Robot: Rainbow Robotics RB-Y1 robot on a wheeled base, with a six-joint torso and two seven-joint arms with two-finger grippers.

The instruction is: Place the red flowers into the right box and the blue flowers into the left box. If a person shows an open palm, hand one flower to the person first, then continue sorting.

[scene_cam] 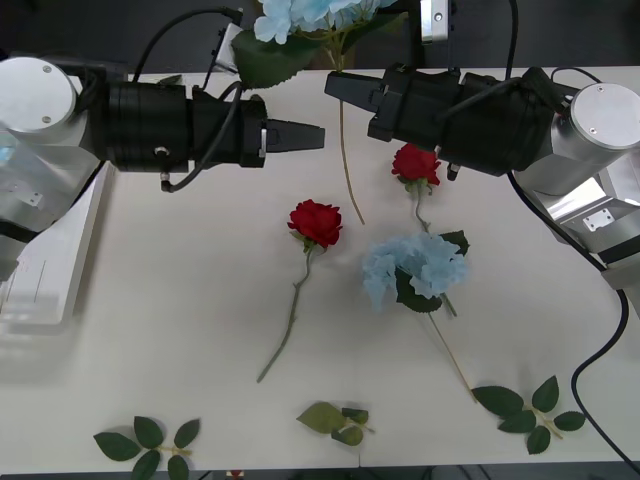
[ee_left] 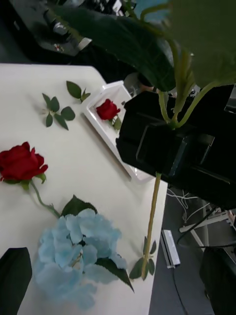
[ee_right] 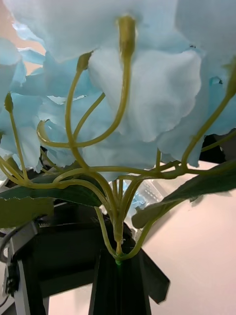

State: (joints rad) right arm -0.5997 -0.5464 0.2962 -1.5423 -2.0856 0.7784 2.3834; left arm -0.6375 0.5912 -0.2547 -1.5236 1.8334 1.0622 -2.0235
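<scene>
Right end effector (scene_cam: 335, 88) clamped on thin green stem of pale blue fabric hydrangea (scene_cam: 300, 15), raised at 12 o'clock above white counter (scene_cam: 180, 300). Left end effector (scene_cam: 312, 135) open, empty. Judgement: light, floppy, top-heavy; grip stem near head.

The white table (scene_cam: 170, 300) carries two red roses: one (scene_cam: 316, 221) below and between the two facing jaws, another (scene_cam: 415, 163) just under the right jaws. A pale blue hydrangea (scene_cam: 415, 268) lies in front of that rose. Loose leaf sprigs (scene_cam: 147, 446) (scene_cam: 338, 420) (scene_cam: 530, 408) line the near edge. A white bin (scene_cam: 50, 270) sits under the left arm.
</scene>
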